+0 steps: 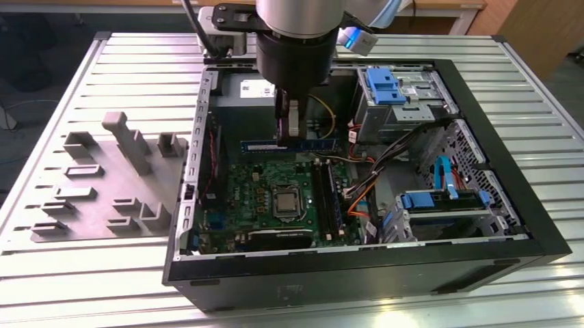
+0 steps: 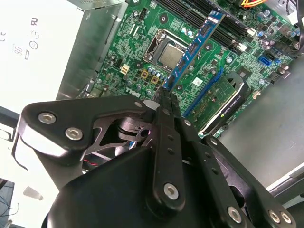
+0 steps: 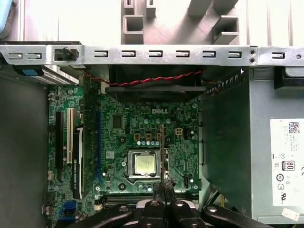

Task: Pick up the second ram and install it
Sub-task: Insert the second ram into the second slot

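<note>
The fingers (image 1: 290,121) were closed on the second ram (image 1: 319,145), pinching the slim board near its middle. In the exterior view the ram hung level in the upper middle of the frame, under the arm (image 1: 292,41) and inside the open computer case (image 1: 511,232). It was above the motherboard (image 1: 256,184) and appeared clear of it. In the first wrist view the ram (image 3: 163,147) showed edge-on, just beside the processor (image 3: 145,164). A grey fixture plate (image 1: 100,198) lay on the ribbed metal surface (image 1: 55,273) at the exterior view's left, well apart from the ram.
</note>
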### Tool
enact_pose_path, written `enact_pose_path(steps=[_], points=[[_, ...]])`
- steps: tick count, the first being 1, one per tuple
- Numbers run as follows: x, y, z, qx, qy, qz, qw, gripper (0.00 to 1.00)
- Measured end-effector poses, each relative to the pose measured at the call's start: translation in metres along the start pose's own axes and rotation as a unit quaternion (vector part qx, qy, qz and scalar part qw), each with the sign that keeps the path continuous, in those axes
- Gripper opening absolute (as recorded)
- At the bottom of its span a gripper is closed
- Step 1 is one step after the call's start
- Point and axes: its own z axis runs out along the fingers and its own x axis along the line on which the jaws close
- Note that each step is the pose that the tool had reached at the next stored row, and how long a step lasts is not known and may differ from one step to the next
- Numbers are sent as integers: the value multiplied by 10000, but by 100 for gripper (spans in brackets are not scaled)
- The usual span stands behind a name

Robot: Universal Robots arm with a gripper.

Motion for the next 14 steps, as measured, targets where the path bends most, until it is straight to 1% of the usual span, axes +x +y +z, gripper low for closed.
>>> enact_pose_path(steps=[11, 12, 14], points=[[0, 0, 1, 0, 0, 1, 10000, 11], [0, 0, 2, 1, -1, 20, 10000, 11], [0, -1, 3, 6, -9, 173, 9998, 11]])
